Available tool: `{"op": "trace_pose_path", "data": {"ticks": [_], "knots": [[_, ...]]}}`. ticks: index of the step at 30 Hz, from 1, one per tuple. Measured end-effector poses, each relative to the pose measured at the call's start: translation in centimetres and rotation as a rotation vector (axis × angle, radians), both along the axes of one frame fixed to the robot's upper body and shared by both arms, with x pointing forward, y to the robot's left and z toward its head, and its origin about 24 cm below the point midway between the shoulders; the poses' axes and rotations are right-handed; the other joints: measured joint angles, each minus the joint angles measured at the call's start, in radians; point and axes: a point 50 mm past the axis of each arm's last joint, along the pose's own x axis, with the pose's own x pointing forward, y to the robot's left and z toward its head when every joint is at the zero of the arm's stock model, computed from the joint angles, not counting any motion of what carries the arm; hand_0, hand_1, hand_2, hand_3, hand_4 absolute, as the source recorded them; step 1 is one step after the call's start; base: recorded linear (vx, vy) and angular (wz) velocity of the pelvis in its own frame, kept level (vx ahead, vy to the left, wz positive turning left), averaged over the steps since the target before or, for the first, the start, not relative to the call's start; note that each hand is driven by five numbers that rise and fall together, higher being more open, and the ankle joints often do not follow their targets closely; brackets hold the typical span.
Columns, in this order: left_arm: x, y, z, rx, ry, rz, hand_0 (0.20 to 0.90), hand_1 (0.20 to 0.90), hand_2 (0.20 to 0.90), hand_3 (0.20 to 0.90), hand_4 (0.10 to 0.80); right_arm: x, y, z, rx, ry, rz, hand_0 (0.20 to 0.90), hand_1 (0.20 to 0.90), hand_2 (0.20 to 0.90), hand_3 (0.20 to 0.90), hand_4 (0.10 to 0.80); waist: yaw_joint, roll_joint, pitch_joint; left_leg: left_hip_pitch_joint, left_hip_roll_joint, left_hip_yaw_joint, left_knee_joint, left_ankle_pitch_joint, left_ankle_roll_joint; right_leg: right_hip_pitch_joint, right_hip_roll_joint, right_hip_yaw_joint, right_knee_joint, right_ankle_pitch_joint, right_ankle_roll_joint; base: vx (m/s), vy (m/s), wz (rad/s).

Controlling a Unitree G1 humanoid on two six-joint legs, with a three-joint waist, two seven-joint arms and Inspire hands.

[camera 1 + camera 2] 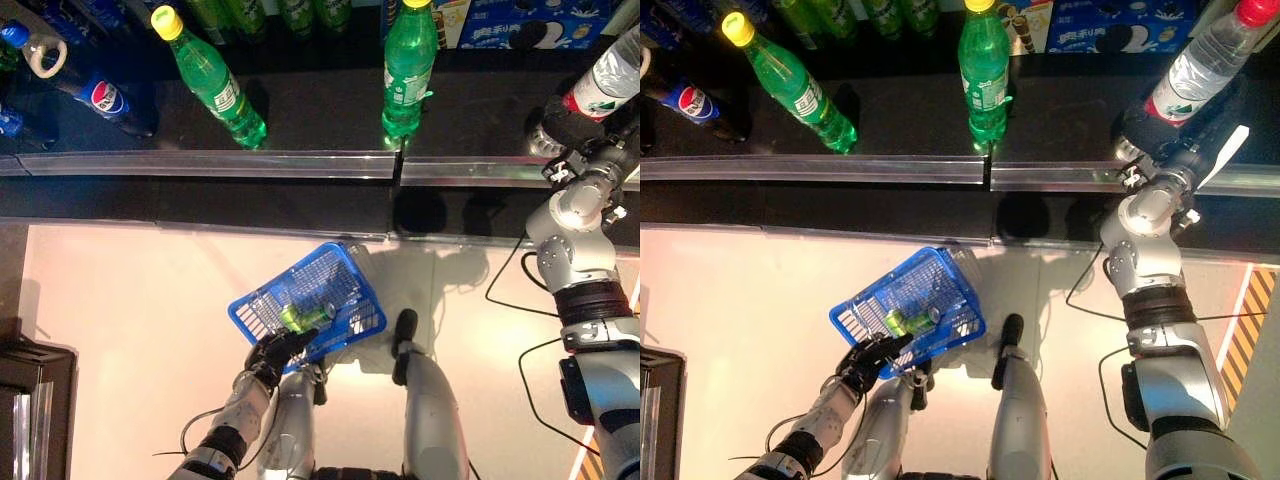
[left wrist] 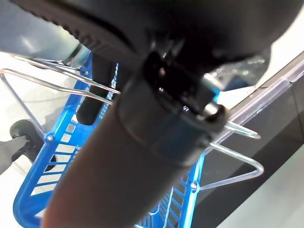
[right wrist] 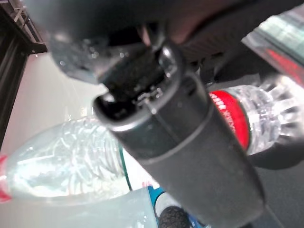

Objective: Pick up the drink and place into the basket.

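A: One water bottle (image 1: 1193,70), on the shelf (image 1: 890,168), right hand (image 1: 1160,135) open at it.
B: Basket (image 1: 345,280)?
A: Low, left hand (image 1: 275,352) clamped on its handles. Lift the bottle straight up, clear of the shelf lip, before swinging over.

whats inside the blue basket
A green can lies on its side in the blue basket. The left hand covers the near rim, hiding what lies beneath it.

Pale, brightly lit floor (image 1: 130,340) below a dark shelf (image 1: 300,120) edged with a metal rail (image 1: 200,163). Dark cabinet (image 1: 30,400) at lower left. Yellow-black hazard striping (image 1: 1245,320) at right floor edge.
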Motion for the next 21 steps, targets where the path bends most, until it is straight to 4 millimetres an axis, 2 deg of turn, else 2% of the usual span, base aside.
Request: {"op": "trace_pose_path", "data": {"ticks": [1,2,3,15,21], "knots": [[0.1,0.1,0.1,0.0,-0.008,-0.005,0.3,0.3,0.3,0.2,0.1,0.0,0.0,0.6,0.0,-0.015,-0.002,0.564,0.564,0.564,0.507,0.407,0.001,0.001,0.0,-0.012,-0.001,-0.001,0.005,0.0,0.0,-0.01,-0.001,0.0,0.004,0.0,-0.001,0.009,0.002,0.04],[0.2,0.1,0.2,-0.002,-0.011,-0.008,0.3,0.3,0.3,0.2,0.1,0.1,-0.1,0.8,0.002,-0.022,-0.003,0.404,0.404,0.404,0.321,0.221,0.002,0.003,0.001,-0.014,-0.001,-0.002,0.006,0.0,0.0,-0.013,-0.002,0.0,0.005,0.002,-0.003,0.0,0.0,0.0],[0.2,0.0,0.2,-0.006,-0.012,-0.007,0.3,0.3,0.3,0.2,0.1,0.1,-0.1,0.9,0.004,-0.025,-0.003,0.3,0.3,0.3,0.2,0.1,0.003,0.004,0.002,-0.014,-0.001,-0.002,0.006,0.0,0.0,-0.013,-0.002,0.0,0.005,0.003,-0.005,0.0,0.0,0.0],[0.2,-0.1,0.3,-0.022,-0.018,-0.012,0.3,0.3,0.3,0.2,0.1,0.3,-1.0,1.4,-0.008,-0.008,-0.028,0.3,0.3,0.3,0.2,0.1,0.01,0.017,0.003,-0.011,-0.004,-0.002,-0.001,0.0,0.0,-0.016,-0.011,-0.001,0.013,0.004,-0.007,-0.005,0.013,0.0],[0.2,-0.2,0.3,-0.048,-0.024,-0.007,0.3,0.3,0.3,0.2,0.1,0.1,-2.1,1.1,-0.022,0.023,-0.049,0.3,0.3,0.3,0.2,0.1,0.027,0.017,0.002,-0.007,-0.012,-0.002,0.004,0.003,0.003,-0.013,-0.015,-0.001,0.023,0.003,-0.008,-0.036,0.046,0.02]]}}
